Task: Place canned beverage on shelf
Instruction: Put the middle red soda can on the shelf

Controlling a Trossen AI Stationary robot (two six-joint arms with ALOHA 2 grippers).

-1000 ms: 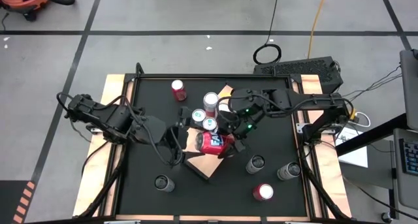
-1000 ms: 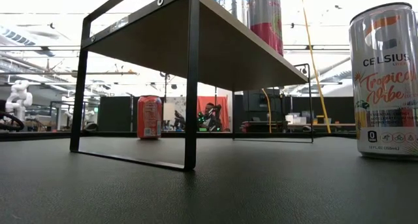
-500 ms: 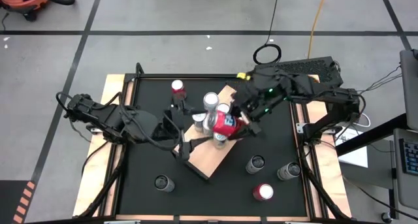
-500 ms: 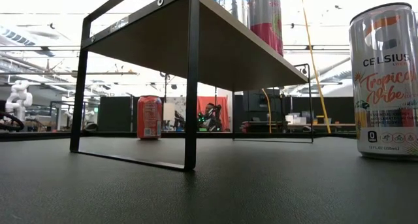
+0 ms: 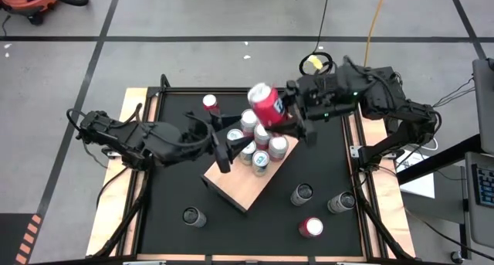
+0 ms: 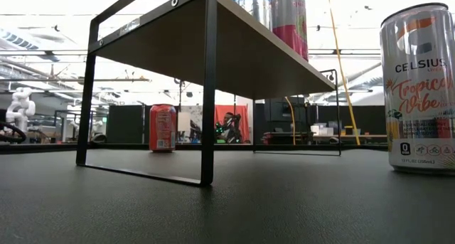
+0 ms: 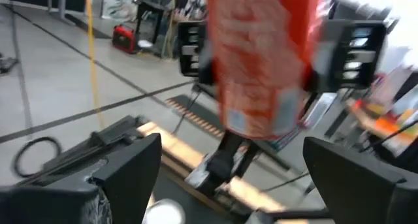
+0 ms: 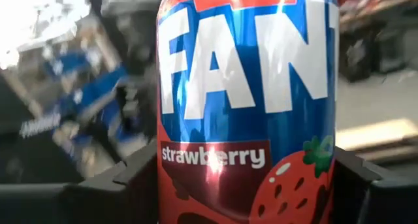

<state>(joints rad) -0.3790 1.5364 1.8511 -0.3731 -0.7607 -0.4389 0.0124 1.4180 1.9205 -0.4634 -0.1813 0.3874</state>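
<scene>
Right gripper [image 5: 279, 110] clamped on red Fanta can [image 5: 265, 104], raised above the shelf's [image 5: 235, 189] far end. Left gripper [image 5: 231, 147] over shelf beside 6 standing cans [image 5: 261, 145], fingers wide apart, holding nothing.

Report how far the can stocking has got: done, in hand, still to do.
Done: several cans stand on the shelf. In hand: the right gripper holds a red strawberry Fanta can lifted above the shelf's far end; the left gripper is open beside the standing cans, holding nothing. Left: setting this can down, then the loose cans on the black tabletop, such as the red-topped one.
</scene>
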